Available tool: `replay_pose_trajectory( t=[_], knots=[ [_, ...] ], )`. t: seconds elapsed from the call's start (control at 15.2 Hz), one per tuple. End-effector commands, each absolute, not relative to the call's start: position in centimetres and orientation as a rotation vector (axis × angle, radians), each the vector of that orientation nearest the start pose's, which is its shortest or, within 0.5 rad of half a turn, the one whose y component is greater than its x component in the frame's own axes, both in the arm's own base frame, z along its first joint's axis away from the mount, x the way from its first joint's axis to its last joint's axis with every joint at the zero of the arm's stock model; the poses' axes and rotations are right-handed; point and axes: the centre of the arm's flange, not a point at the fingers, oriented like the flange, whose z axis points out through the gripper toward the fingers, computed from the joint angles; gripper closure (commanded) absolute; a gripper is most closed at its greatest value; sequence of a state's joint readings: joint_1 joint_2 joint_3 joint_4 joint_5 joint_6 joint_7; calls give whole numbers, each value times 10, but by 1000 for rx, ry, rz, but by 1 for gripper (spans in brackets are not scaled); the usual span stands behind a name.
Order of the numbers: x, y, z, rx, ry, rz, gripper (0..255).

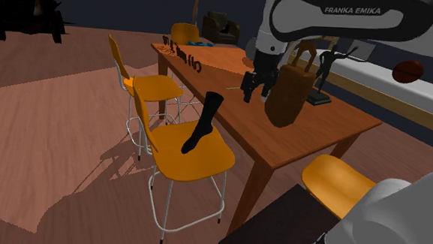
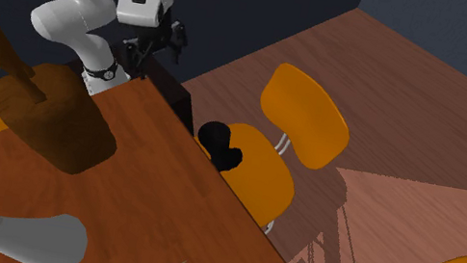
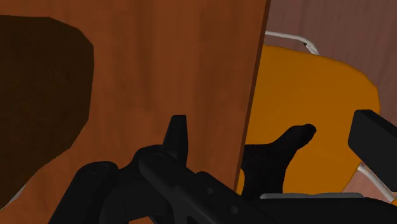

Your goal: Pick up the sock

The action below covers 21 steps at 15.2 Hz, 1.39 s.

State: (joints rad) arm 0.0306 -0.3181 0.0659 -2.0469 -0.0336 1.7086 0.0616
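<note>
Gripper (image 3: 276, 130): spread wide and holding nothing. In the wrist view one black finger lies over the table top and the other over the chair seat.
Gripper position: hangs above the table (image 1: 297, 140), near the long edge that faces the chairs, fingers pointing down.
Sock (image 1: 202, 124): black, on the orange seat of the nearest chair (image 1: 198, 163). The foot rests on the seat and the leg part rises upright.
Sock vs. table: just beside the table edge and lower than the top; contact with the edge cannot be told.
Sock vs. gripper: in the wrist view it shows between the two fingers, well below them, touched by neither.
Chair: orange seat and back on a pale metal frame, drawn up to the table's long side.
Other chairs: a second orange chair (image 1: 145, 84) stands further along the same side.
Brown bag-shaped object (image 1: 290, 97): upright on the table, just beside the gripper on the shoulder view's right.
Dark figurine (image 1: 326, 73): on the table behind the brown object.
</note>
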Motion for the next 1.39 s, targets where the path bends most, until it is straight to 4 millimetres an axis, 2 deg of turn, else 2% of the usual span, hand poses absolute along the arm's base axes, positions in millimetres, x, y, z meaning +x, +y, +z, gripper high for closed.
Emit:
replay_pose_trajectory(
  t=[0.0,0.86,1.32],
  knots=[
    [478,52,562,-3191,-81,29,0],
    [637,96,514,-3156,-221,49,0],
    [642,98,481,-3155,-224,50,0]
  ],
)
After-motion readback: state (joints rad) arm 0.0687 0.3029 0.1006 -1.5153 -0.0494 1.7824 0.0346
